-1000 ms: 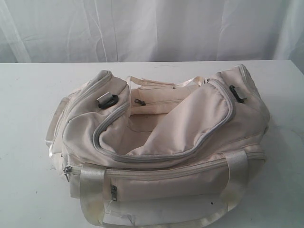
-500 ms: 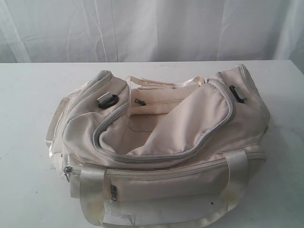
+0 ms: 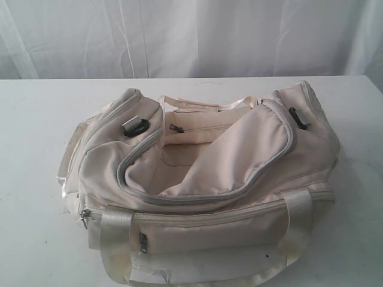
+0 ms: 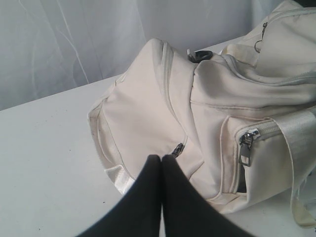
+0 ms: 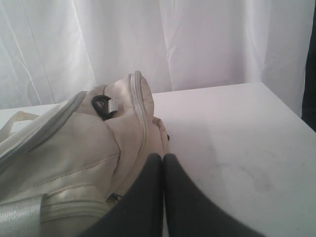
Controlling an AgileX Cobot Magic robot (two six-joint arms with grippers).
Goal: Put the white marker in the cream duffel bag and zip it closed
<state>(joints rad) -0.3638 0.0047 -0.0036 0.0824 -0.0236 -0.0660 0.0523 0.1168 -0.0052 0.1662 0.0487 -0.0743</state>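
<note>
On the table [image 3: 36, 119] sits the duffel bag [image 3: 239, 155], unzipped.

The cream duffel bag [image 3: 239, 155] sits before me on its base, mid-scene, its long side running left to right. Its top flap gapes open, the grey zip undone and curling loose, and shiny webbing straps cross the near side.
</note>
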